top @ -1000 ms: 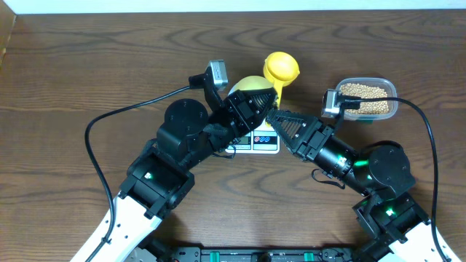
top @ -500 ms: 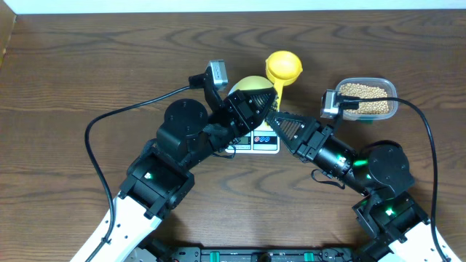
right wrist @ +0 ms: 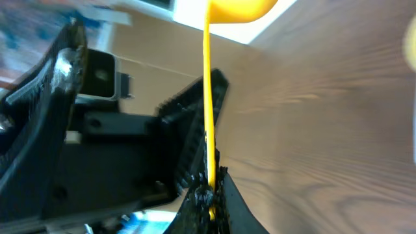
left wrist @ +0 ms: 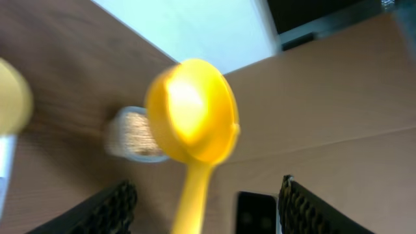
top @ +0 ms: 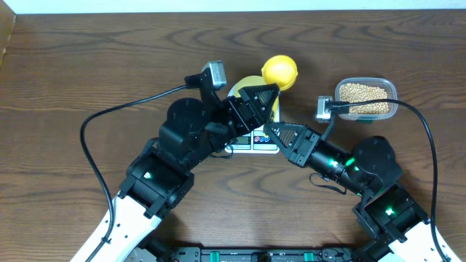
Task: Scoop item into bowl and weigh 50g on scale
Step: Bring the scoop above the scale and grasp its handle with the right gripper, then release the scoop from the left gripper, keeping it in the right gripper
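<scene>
Beans [top: 365, 93] are seen overhead heaped in a clear container [top: 394, 89] at the right, well apart from the bowl [top: 244, 84] and the scale [top: 256, 143]. The yellow scoop [top: 279, 71] is held beside the bowl's rim. Only the right wrist view shows the right gripper [right wrist: 209, 195] clenched on the scoop's handle. The left wrist view shows the left gripper [left wrist: 207, 211] spread wide, its fingers clear of the handle.

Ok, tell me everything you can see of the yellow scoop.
The scoop is bright yellow, plastic-looking: a round cup on a thin handle. The cup looks empty, though blurred. The right gripper is shut on the handle's end; the left gripper is open around the handle, not touching. From overhead, the cup sits beside the bowl.
</scene>
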Controlling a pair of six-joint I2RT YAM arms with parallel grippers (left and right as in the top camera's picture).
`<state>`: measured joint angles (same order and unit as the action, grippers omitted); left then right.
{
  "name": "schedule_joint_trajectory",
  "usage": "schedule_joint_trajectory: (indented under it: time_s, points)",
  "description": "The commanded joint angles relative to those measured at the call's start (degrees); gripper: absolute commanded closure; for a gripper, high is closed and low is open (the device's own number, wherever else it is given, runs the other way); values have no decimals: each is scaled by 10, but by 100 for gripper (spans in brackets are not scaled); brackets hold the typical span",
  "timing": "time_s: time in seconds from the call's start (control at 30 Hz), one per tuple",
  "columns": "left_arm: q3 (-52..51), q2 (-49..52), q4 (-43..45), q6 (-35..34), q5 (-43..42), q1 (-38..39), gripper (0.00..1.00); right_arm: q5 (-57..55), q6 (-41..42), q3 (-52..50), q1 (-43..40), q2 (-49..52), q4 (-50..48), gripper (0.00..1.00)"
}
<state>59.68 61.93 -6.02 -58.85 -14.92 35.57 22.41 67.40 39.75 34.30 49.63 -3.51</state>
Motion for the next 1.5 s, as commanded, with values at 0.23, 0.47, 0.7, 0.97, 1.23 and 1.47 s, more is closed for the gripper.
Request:
schedule_joint_trajectory:
  time_s: [0.23,0.47,0.7,0.97,1.23,1.47]
  points:
    - [-1,-2,-108,158,158,-22,27,55,-234,13,-2,-2,100,98]
    - [-1,10,-120,195,160,-22,34,67,-346,19,-1,-2,158,98]
    - [-1,37,-131,233,137,-21,35,67,-373,19,10,-2,174,99]
    - [-1,56,-132,294,100,-21,47,67,-373,19,12,-2,175,99]
    - [-1,56,-132,299,100,-21,74,67,-373,19,12,-2,175,99]
    - [-1,52,-130,267,99,-21,93,66,-360,19,12,-2,174,97]
